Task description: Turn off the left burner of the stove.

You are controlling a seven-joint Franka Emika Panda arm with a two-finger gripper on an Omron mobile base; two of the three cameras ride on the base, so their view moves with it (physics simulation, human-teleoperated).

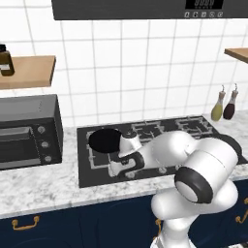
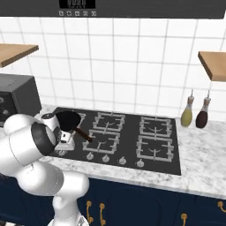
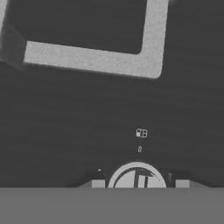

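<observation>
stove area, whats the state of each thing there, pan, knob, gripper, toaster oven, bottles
frying pan: empty, sitting on the left burner
knob: between the gripper fingertips in the hand view, not yet clamped
gripper: open, low over the stove front edge
toaster oven: door closed
two bottles: upright, capped, on the counter right of the stove

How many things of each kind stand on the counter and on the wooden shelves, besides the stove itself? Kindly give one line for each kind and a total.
Frying pan, black: 1
Toaster oven: 1
Bottles beside the stove: 2, one yellow-green, one dark
Brown jar on the shelf: 1
Total: 5
</observation>
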